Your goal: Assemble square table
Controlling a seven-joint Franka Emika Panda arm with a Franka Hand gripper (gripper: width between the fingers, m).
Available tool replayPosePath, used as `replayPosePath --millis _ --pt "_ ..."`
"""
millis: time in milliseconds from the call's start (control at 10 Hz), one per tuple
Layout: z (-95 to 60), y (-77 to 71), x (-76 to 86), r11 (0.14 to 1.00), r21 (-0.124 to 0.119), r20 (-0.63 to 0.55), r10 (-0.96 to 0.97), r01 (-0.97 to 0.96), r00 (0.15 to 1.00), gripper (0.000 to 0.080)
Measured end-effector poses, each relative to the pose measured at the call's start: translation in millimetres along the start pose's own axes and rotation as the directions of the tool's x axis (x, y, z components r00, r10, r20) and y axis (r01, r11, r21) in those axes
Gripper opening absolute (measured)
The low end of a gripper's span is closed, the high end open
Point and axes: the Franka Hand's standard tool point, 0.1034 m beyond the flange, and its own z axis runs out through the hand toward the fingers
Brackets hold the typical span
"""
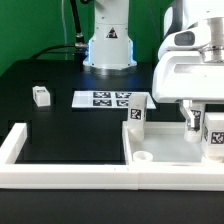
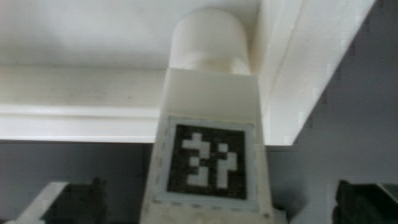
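The gripper (image 2: 222, 197) has its jaws apart either side of a tagged leg (image 2: 214, 150), which stands upright in a corner of the square table top (image 1: 175, 166) on the desk. This looks like leg-fitting. The next move probably calls for re-gripping the leg squarely to twist it.

White top (image 1: 170, 148) and white leg (image 2: 214, 100), its tag (image 2: 210, 160) a black-and-white block pattern; black table (image 1: 60, 135); marker board (image 1: 112, 98) white with black tags

A robotics lab: a white robot arm (image 1: 108, 45) stands on a black surface (image 1: 50, 125) before a green backdrop (image 1: 30, 25), with printed tracking tags on the marker board (image 1: 110, 99) and a leg block (image 1: 137, 116).
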Motion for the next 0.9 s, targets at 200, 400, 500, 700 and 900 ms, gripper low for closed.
replayPosePath --millis 200,400,500,700,900 --pt "0.0 0.0 0.0 1.000 0.000 0.000 0.000 0.000 1.000 0.0648" --pt "0.3 1.0 -0.3 1.000 0.000 0.010 -0.005 0.005 1.000 0.0648" --pt "-4.3 8.0 1.5 1.000 0.014 0.141 -0.019 0.018 0.990 0.0648" --pt "-14.0 4.3 14.9 0.999 0.040 0.273 0.000 -0.011 0.962 0.0648" --pt "-11.0 6.1 12.5 0.998 0.051 0.424 0.004 -0.028 0.906 0.0648"
